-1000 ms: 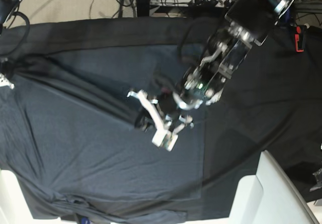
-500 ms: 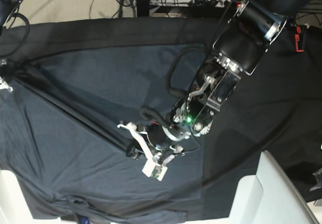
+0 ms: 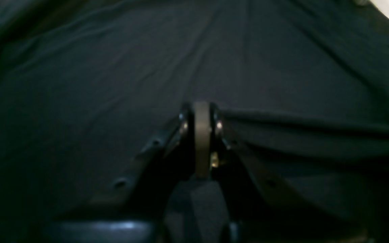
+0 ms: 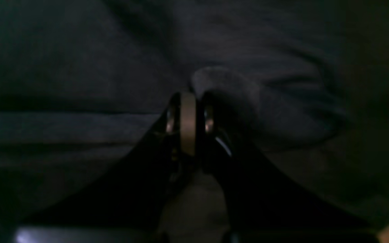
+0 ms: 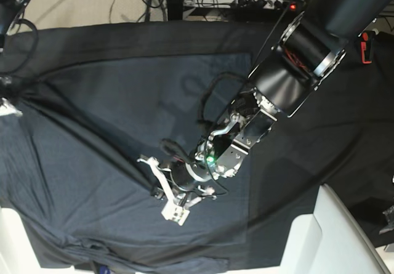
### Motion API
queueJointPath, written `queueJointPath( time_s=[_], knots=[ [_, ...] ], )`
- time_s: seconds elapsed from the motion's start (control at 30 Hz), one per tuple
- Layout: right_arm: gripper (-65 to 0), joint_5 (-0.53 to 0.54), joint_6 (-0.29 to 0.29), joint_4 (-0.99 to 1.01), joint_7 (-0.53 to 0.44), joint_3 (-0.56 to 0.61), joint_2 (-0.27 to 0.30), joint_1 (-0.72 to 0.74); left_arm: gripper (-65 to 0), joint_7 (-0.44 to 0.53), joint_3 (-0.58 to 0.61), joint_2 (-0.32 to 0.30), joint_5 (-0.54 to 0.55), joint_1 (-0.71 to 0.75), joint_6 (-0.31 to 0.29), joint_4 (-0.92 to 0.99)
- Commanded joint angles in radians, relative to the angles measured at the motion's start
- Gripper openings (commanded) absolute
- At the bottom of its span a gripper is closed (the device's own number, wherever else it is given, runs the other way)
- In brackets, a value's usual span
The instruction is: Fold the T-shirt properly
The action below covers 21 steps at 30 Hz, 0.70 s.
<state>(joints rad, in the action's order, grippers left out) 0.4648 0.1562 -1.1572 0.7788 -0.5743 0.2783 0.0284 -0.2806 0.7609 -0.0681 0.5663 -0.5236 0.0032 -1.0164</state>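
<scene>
T-shirt [image 5: 92, 157] fabric is pinched in both closed grippers: left gripper [image 5: 159, 188] mid-cloth, right gripper [image 4: 187, 101] at its far edge.

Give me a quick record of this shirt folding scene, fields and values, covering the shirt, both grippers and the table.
garment: T-shirt, dark slate-grey, spread wide with a diagonal ridge of fabric across it
fold state: not yet a neat fold
left gripper: shut, pinching a fold of the shirt near its middle
right gripper: shut on bunched shirt fabric at the base view's left edge
surface: black table covering, under the shirt
</scene>
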Motion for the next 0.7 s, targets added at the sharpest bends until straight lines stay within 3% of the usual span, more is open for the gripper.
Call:
queueJointPath(
  time_s=[0.0, 0.1, 0.23, 0.67],
  knots=[
    [-64.8, 0.002, 0.0, -0.016, -0.017, 0.001, 0.023, 0.02, -65.0, 0.03, -0.007, 0.009, 0.002, -0.036, 0.001, -0.012],
    [-64.8, 0.002, -0.008, -0.016, -0.017, 0.004, 0.022, 0.032, -65.0, 0.03, -0.008, 0.011, 0.002, -0.045, 0.001, -0.009],
    [-64.8, 0.004, -0.077, 0.021, -0.017, 0.004, 0.022, 0.048, -65.0, 0.03, -0.007, 0.011, 0.002, -0.062, 0.001, -0.008],
    [-64.8, 0.004, -0.088, 0.067, -0.019, 0.004, 0.023, 0.058, -65.0, 0.031, -0.001, 0.06, 0.002, -0.111, 0.001, 0.146]
  ],
)
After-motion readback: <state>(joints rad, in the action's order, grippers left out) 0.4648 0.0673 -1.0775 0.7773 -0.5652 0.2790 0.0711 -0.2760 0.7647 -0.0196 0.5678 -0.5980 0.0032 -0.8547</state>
